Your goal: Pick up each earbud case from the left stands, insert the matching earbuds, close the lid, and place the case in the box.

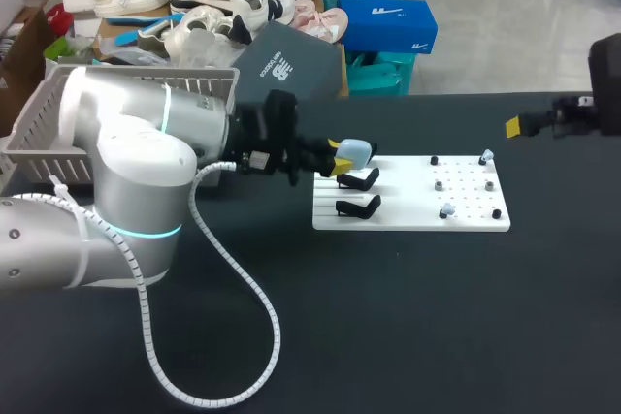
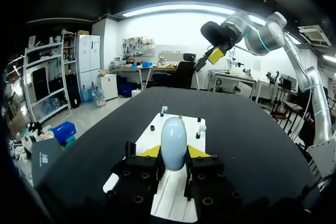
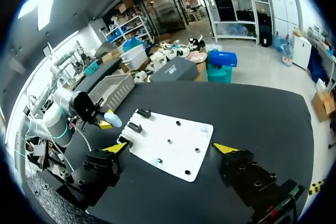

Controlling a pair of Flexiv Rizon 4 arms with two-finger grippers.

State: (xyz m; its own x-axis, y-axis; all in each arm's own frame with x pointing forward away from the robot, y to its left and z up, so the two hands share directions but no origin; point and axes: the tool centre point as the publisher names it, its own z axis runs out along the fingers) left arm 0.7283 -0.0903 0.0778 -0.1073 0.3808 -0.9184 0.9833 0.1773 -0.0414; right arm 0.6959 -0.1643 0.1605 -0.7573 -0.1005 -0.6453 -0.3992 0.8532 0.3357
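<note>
A pale blue earbud case (image 1: 356, 151) (image 2: 173, 141) is clamped lengthwise between the yellow-tipped fingers of my left gripper (image 1: 342, 159) (image 2: 173, 152), which is shut on it. It hangs just above two black stands (image 1: 359, 180) (image 3: 134, 127) at the left end of a white board (image 1: 417, 208) (image 2: 148, 134) (image 3: 181, 129). Small pale earbuds (image 1: 487, 155) (image 1: 447, 210) (image 3: 203, 128) sit on pegs at the board's right part. My right gripper (image 1: 514, 126) (image 3: 170, 148) is open and empty, high off the table beyond the board's right end.
A white slatted basket (image 1: 39, 128) (image 3: 113, 88) stands at the table's back left, behind my left arm. A white ribbed cable (image 1: 243, 288) loops over the dark tabletop in front of that arm. Black pegs dot the board.
</note>
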